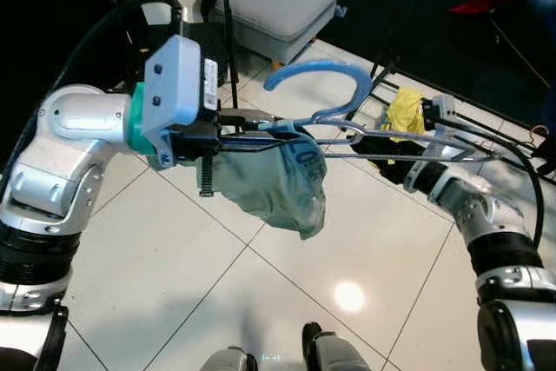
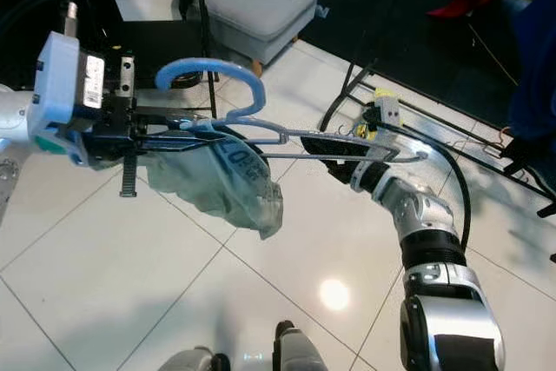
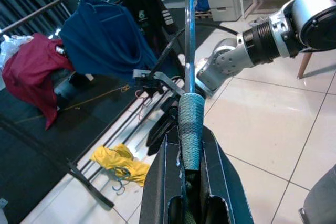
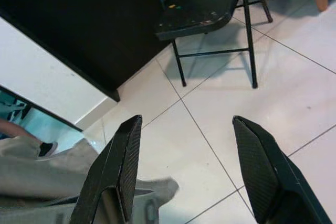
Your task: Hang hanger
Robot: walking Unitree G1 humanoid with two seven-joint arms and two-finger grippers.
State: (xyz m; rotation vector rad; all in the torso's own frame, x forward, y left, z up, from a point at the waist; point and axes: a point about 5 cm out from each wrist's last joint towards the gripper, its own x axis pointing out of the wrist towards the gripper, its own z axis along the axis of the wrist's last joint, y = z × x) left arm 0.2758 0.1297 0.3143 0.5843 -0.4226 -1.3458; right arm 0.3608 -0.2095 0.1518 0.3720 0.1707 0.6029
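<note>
While the left gripper clamps its black fingers tight on the hanger, that hanger sits level in the air above the white tiled floor, its blue hook curling upward. Off the grey wire hangs a pale green garment, bunched and drooping below the bar, right beside the left gripper's fingers. From the left wrist camera, the two fingers pinch a teal wrapped section of the hanger, and the thin rod runs straight on away from them.

Over on the other side, the right gripper is spread wide and holding nothing, with bare tile between its fingers. From the head, the right arm reaches in toward the far end of the hanger's wire; whether it touches there, I cannot tell.

Beyond the hanger, a yellow cloth lies on the floor at the foot of a black rack. A blue garment and a red one hang on that rack's rail. A grey cushioned stool stands at the far edge of the tiles, and a black folding chair is nearby.
</note>
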